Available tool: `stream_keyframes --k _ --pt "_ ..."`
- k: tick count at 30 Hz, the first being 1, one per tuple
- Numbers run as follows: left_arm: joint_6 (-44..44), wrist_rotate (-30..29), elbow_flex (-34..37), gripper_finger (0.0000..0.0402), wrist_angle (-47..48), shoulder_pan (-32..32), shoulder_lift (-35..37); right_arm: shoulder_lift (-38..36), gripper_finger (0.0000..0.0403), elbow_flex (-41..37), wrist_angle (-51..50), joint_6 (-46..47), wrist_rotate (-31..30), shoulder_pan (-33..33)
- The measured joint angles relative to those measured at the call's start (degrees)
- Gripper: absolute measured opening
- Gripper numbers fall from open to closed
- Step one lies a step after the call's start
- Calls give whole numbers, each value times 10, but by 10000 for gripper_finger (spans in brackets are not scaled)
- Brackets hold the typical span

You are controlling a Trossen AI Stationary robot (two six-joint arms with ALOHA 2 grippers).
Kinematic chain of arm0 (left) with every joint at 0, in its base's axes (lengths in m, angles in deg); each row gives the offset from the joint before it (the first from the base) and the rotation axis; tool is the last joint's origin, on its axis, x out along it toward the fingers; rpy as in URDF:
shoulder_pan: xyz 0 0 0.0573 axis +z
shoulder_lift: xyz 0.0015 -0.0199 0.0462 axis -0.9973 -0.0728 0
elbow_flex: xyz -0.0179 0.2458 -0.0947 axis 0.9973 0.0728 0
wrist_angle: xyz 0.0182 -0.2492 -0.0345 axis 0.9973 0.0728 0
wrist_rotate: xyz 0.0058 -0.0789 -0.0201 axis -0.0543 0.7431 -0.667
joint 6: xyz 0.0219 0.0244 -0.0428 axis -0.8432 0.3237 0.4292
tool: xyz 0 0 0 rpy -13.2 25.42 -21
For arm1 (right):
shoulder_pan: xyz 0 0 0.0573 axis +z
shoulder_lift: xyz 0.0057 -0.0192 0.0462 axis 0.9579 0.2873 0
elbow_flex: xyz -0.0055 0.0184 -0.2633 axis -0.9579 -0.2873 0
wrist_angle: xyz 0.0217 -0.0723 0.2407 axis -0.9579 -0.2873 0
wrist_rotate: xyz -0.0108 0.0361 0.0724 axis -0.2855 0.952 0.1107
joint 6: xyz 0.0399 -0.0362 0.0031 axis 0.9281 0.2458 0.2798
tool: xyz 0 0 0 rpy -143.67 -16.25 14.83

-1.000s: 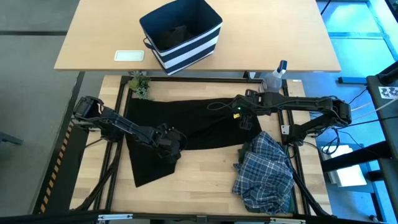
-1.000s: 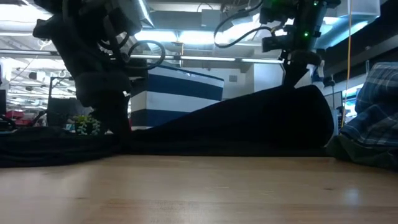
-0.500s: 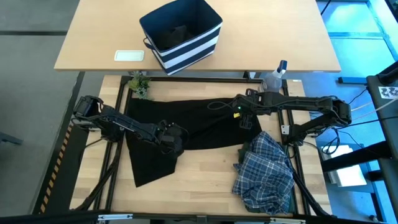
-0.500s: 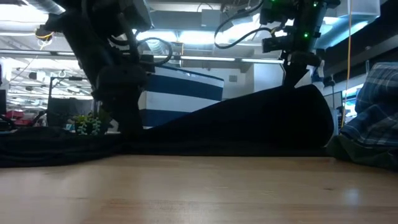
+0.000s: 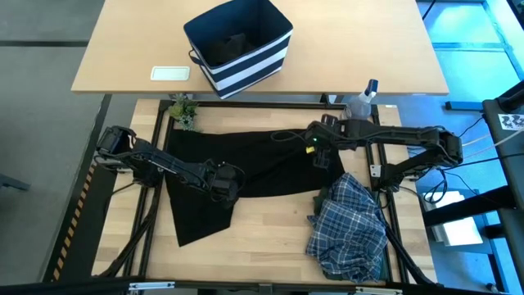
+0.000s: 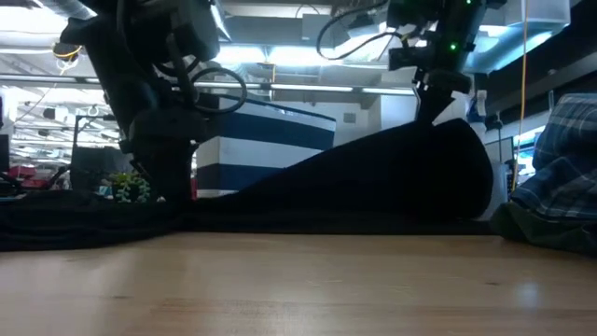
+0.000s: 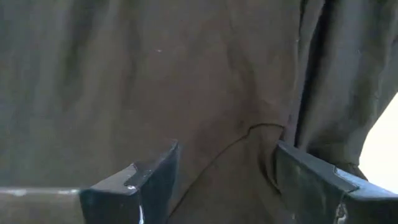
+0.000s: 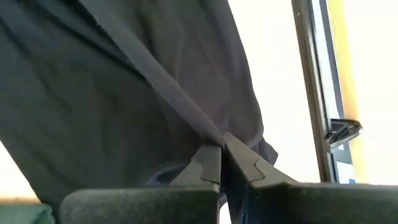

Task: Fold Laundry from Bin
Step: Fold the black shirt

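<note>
The black garment (image 5: 246,168) lies spread across the near table, limp and light; it should drape and slide, so hems and corners are the best holds. The left gripper (image 5: 225,184) hovers spread over its near middle. The right gripper (image 5: 321,156) pinches its far right edge, lifting a ridge. The plaid shirt (image 5: 350,225) lies heaped at right. Farther off, the bin (image 5: 239,45) holds something dark, perhaps another garment.

High view evenly lit, sharp, soft shadows only. Low view backlit by bright ceiling strip lights (image 6: 280,56) at 12 o'clock; arms silhouetted, near pale wooden tabletop (image 6: 298,289) blurred. Left wrist view dim, murky, soft focus. Right wrist view blown out white toward 3 o'clock, black cloth garment (image 8: 106,106) underexposed.
</note>
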Motion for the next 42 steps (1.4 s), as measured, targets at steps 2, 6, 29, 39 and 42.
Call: stream_keyframes --k 2,6,29,39,42 --pt "0 1 0 228 0 0 0 0 0 8 -2 0 0 0" --pt "-8 18 0 160 -7 -1 0 0 0 16 -2 0 0 0" --pt "-98 88 -176 1 193 -78 0 0 0 16 -113 -28 114 1" --pt "-96 156 -178 0 179 -122 0 0 0 -47 -57 -65 262 2" --pt "-114 176 -178 0 150 -130 0 0 0 -94 -19 -78 298 1"
